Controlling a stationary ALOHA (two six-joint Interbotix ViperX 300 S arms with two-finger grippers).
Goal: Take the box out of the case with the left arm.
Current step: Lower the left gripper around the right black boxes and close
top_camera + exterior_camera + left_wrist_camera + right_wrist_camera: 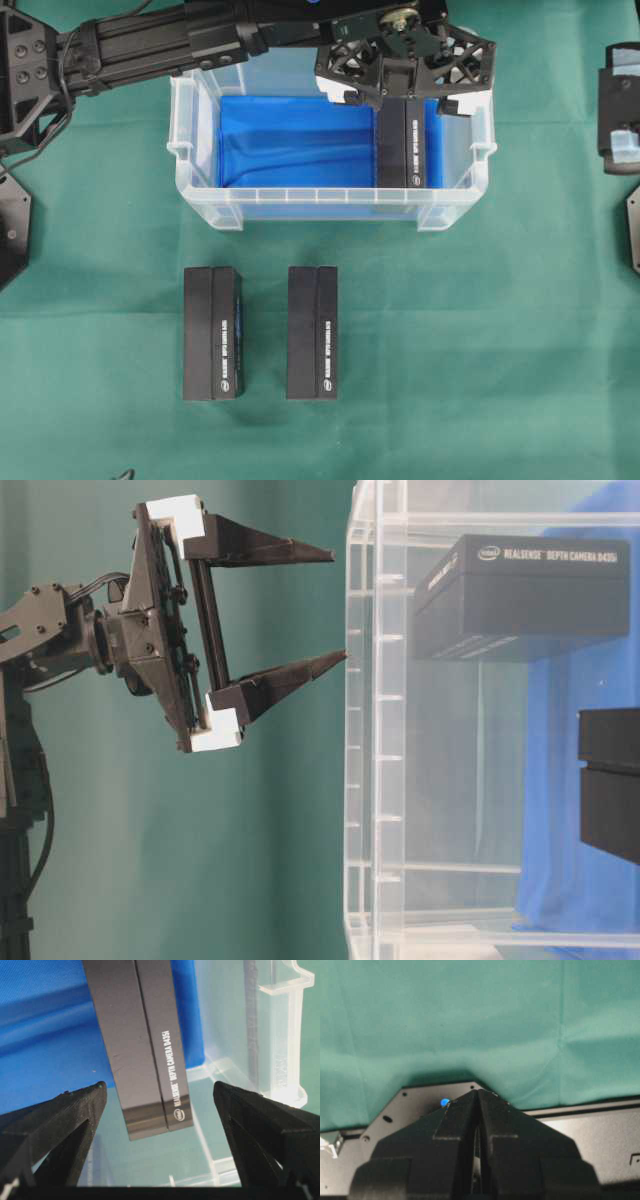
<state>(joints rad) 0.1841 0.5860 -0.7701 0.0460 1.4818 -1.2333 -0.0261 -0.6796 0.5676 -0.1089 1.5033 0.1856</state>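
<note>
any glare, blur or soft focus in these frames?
Overhead: even light, sharp; soft shadows beside the two boxes on the cloth. Left wrist: near fingers soft, box print readable. Table-level: case wall hazes what's behind. Right wrist: fingers blurred.

left arm: stretched across from upper left, wrist bent downward | left gripper: pointed fingers spread wide, nothing between them, white fittings at the finger bases | right gripper: fingertips pressed together, holding nothing, parked at the far right edge
</note>
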